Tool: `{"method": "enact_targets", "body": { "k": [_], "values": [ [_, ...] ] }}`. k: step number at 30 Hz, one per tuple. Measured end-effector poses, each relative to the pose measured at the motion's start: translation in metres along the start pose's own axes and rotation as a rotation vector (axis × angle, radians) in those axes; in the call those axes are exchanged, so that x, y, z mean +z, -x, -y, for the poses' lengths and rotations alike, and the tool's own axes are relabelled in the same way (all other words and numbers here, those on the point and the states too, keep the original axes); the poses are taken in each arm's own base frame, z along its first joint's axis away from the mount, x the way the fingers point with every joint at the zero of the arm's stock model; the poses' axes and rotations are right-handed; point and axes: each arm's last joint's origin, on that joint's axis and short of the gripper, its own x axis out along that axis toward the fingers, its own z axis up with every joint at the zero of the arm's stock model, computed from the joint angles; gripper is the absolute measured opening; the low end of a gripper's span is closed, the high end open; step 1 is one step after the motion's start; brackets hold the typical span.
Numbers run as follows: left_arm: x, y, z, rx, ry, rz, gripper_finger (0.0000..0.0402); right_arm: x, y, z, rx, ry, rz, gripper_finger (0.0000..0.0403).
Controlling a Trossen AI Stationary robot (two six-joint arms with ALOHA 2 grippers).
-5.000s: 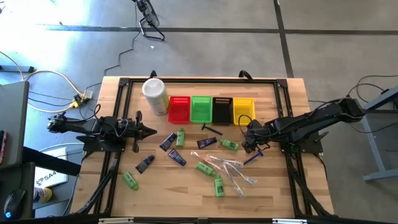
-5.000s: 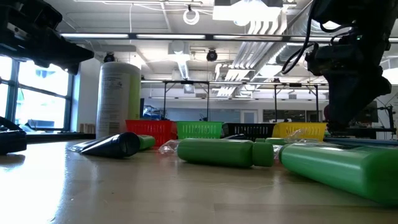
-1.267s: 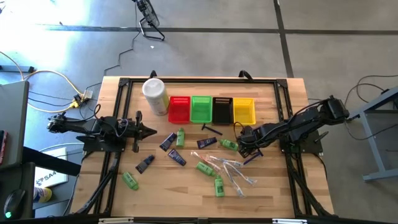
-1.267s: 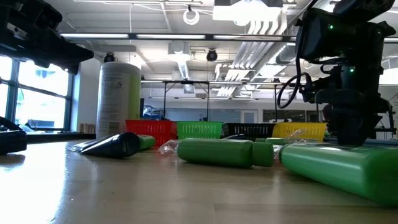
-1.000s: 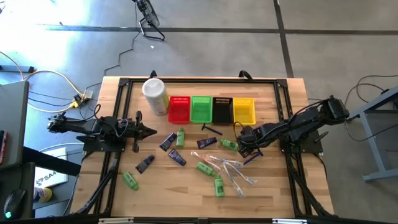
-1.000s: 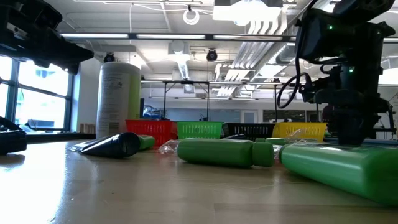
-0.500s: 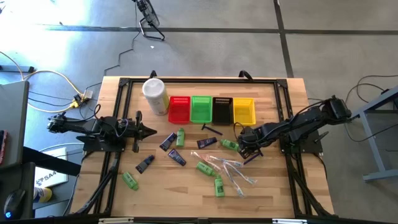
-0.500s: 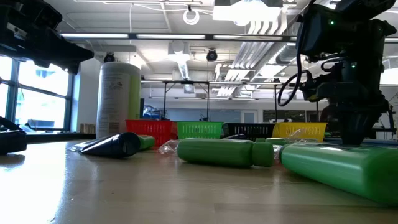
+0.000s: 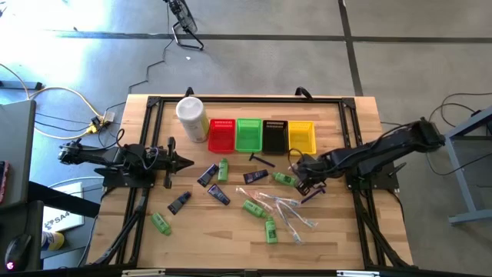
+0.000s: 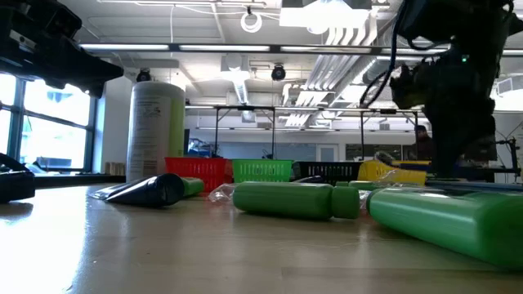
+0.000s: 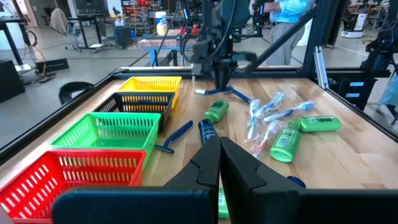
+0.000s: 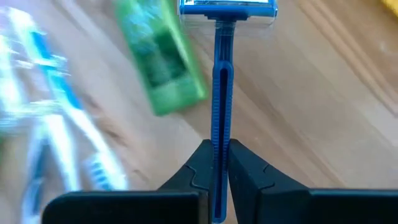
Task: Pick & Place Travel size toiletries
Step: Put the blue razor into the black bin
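Observation:
The travel size toiletries lie scattered mid-table: green mini bottles (image 9: 253, 208), navy tubes (image 9: 218, 195), clear-wrapped sticks (image 9: 288, 211) and a dark razor (image 9: 261, 159). My right gripper (image 9: 300, 183) stands over their right side, pointing steeply down, shut on a blue razor (image 12: 222, 56) whose white-and-blue head (image 12: 227, 9) points away from the fingers. A green bottle (image 12: 163, 62) lies just beside the razor. My left gripper (image 9: 188, 161) waits shut and level at the table's left (image 11: 219, 155), touching nothing. My right gripper pinches the blue razor's thin handle (image 12: 219, 134) between its two fingers, which lie along the handle. It comes from above, slanting steeply down. The head sticks out past the fingertips; the handle's rear end (image 9: 319, 191) trails toward the table's right. Whether it clears the wood I cannot tell.
Red (image 9: 221, 135), green (image 9: 248, 135), black (image 9: 274, 135) and yellow (image 9: 301, 136) baskets stand in a row at the far side. A tall white canister (image 9: 191, 118) stands left of them. Bare wood lies along the near edge and at the far right.
My right gripper has sunk a little over the same spot and tipped less steeply, keeping the blue razor between its fingers. The other toiletries lie as before.

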Motion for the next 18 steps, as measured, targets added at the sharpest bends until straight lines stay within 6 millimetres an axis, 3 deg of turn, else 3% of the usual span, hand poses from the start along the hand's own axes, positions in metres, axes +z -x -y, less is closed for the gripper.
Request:
{"method": "enact_targets", "body": {
  "k": [10, 18],
  "values": [
    [0.0, 0.0, 0.0, 0.0, 0.0, 0.0, 0.0007, 0.007, 0.026, -0.004, 0.135, 0.065, 0.17, 0.002],
    [0.0, 0.0, 0.0, -0.001, 0.001, 0.001, 0.0007, 0.012, 0.032, -0.006, 0.131, 0.072, 0.287, 0.002]
  ]
}}
